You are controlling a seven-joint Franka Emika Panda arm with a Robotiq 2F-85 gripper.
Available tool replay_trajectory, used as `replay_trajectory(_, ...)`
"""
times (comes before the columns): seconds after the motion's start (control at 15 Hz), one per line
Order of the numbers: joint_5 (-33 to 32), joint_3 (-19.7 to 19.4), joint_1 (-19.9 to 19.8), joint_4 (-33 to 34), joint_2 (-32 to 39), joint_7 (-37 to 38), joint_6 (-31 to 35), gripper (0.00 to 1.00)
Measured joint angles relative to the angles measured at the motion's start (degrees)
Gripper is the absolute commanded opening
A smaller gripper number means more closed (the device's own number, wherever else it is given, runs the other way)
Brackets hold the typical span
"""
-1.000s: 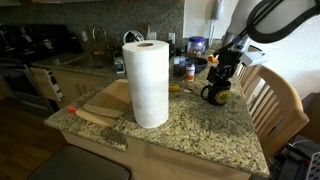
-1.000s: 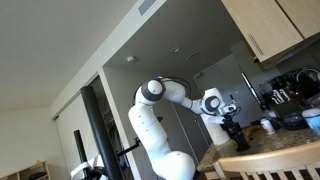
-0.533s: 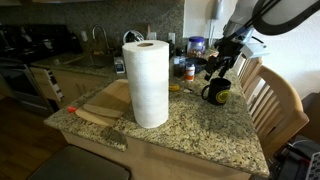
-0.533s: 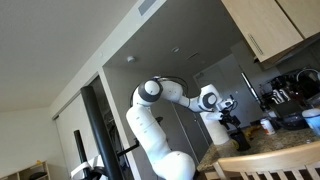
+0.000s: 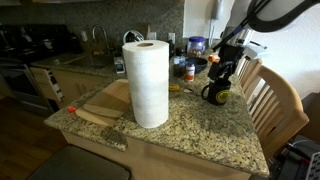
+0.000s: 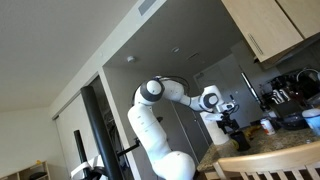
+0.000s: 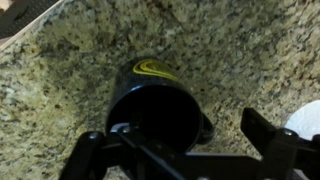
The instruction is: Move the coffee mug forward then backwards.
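Left: tall white paper-towel roll (image 5: 150,85), upright on the speckled granite counter (image 5: 190,135). Right: small black ceramic coffee mug (image 5: 214,95) with a yellow emblem, upright near the counter's far edge. Your black Robotiq gripper (image 5: 223,72) hangs directly above it, jaws open above the mug and not clasping it. So your approach is straight down. Change: the gripper is higher than a second ago; the mug is unmoved.

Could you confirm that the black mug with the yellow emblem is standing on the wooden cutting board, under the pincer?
Not quite. The mug stands on the speckled granite counter, not on the cutting board, which lies apart from it beside the paper-towel roll. The wrist view shows granite all round the mug. It is indeed under the pincer.
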Motion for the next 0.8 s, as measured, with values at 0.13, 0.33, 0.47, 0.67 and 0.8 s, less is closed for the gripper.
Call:
replay_trajectory(0.13,1.17,-0.27,-0.06,2.21,3.31,-2.56,-5.07,1.0)
replay_trajectory(0.33,1.2,-0.43,-0.16,6.35,8.34,-2.81,-10.02,0.74)
replay_trajectory(0.47,1.05,-0.37,-0.16,6.58,9.05,-2.5,-9.31,0.59)
replay_trajectory(0.67,0.46,-0.09,-0.15,6.36,8.94,-0.49,-7.74,0.38)
replay_trajectory(0.8,-0.26,0.15,-0.13,6.17,8.94,1.32,-6.43,0.23)
